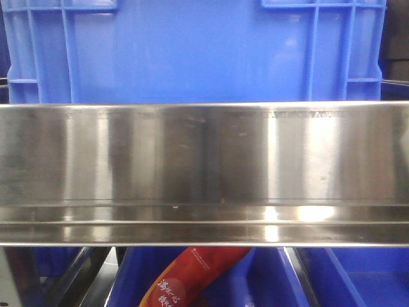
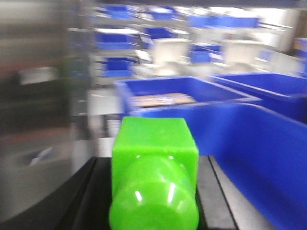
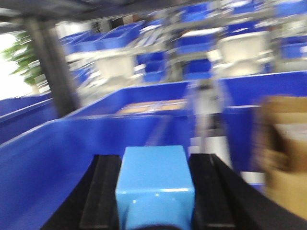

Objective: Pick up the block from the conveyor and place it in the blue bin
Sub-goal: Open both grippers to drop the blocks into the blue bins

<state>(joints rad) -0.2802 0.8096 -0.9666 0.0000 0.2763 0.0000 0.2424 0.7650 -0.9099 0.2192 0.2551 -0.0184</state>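
Front view: a steel rail (image 1: 204, 160) spans the frame with a blue crate (image 1: 192, 51) behind it; neither arm shows.

Left wrist view: the left gripper (image 2: 154, 165) clamps a green block (image 2: 153, 136) beside a blue bin (image 2: 259, 143).

Right wrist view: the right gripper (image 3: 154, 160) pinches a pale blue block (image 3: 154, 187), with blue bins (image 3: 48, 158) ahead.

Both blocks look mid-carry; next, each needs centring over a bin, then release.

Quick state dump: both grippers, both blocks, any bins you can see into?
left gripper: shut on green block
right gripper: shut on light blue block
green block: clamped between the fingers
light blue block: clamped between the fingers
blue bin ahead of left wrist: holds flat tan items, blurred
lower bin, front view: holds a red packet
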